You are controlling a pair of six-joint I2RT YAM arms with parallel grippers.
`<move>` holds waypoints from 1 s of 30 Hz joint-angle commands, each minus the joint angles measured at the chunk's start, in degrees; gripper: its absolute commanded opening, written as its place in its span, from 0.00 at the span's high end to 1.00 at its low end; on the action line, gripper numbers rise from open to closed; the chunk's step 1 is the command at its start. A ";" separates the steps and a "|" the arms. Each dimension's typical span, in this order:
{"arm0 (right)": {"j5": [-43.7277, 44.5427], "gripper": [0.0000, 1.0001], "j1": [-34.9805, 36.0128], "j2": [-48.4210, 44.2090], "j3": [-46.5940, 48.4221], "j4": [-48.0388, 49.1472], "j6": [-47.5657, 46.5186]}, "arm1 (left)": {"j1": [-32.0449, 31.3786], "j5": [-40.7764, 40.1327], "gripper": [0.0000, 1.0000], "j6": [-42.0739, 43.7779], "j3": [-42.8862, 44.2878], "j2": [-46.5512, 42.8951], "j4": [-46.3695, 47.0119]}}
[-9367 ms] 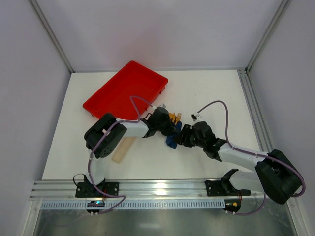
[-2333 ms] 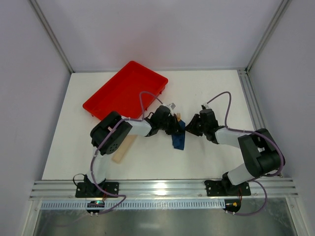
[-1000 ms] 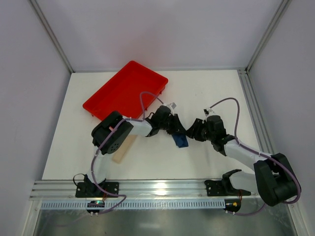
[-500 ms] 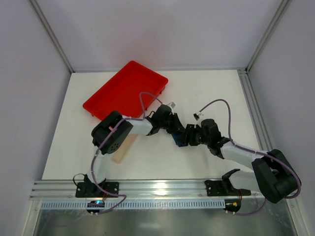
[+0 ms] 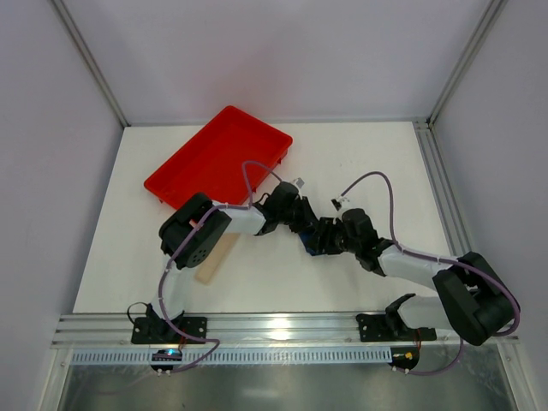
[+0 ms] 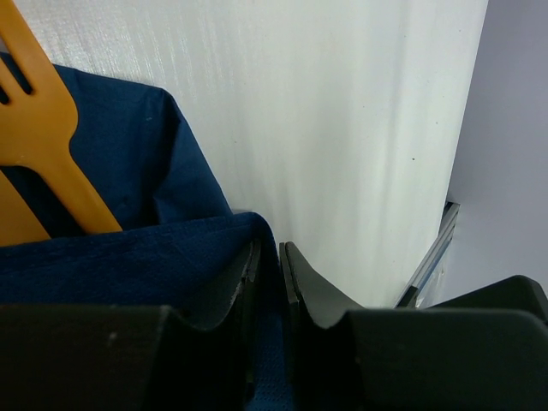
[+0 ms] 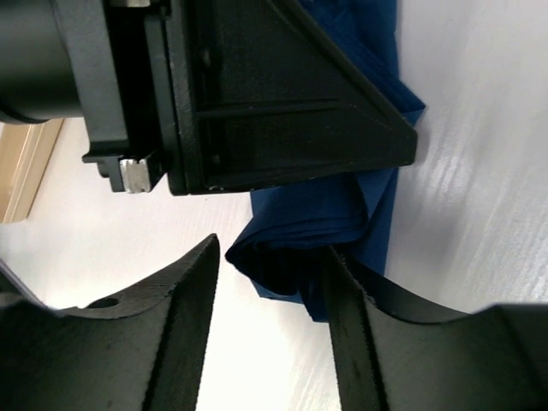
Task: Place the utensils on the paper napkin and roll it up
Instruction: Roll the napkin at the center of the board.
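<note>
Mid-table, near the red tray (image 5: 214,154), I see the left gripper (image 6: 267,250) pinched tight on a fold of the paper napkin (image 6: 137,180), orange fork (image 6: 47,128) lying inside it. Right gripper (image 7: 272,257) half open, fingers straddling the napkin's bunched end.

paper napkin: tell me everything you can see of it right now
The paper napkin is thin, dark navy, matte and creased, folded over itself into a loose roll lying on the white table. An orange fork and another orange piece poke out from under its fold. The left pincer is nipped shut on one fold; the right pincer is open, straddling its bunched end.
</note>
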 commanded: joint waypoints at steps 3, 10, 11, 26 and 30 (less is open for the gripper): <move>6.97 0.52 0.52 -0.20 1.12 2.55 0.68 | 0.48 -2.48 0.80 0.73 0.63 -0.28 -4.91; 8.91 0.81 0.70 -0.64 -3.19 5.27 6.83 | 0.91 -2.31 0.80 0.73 1.33 -0.54 -5.44; 8.73 0.84 0.61 -0.11 -3.63 5.36 7.44 | 1.00 -2.40 0.80 0.82 1.51 -0.63 -5.53; 8.65 0.96 0.61 3.05 -6.97 9.76 15.44 | 4.96 -1.07 0.61 6.70 6.70 -7.39 -13.25; 8.91 0.96 0.61 2.36 -6.97 9.41 16.76 | 5.84 -4.50 0.55 9.69 6.17 -10.81 -19.48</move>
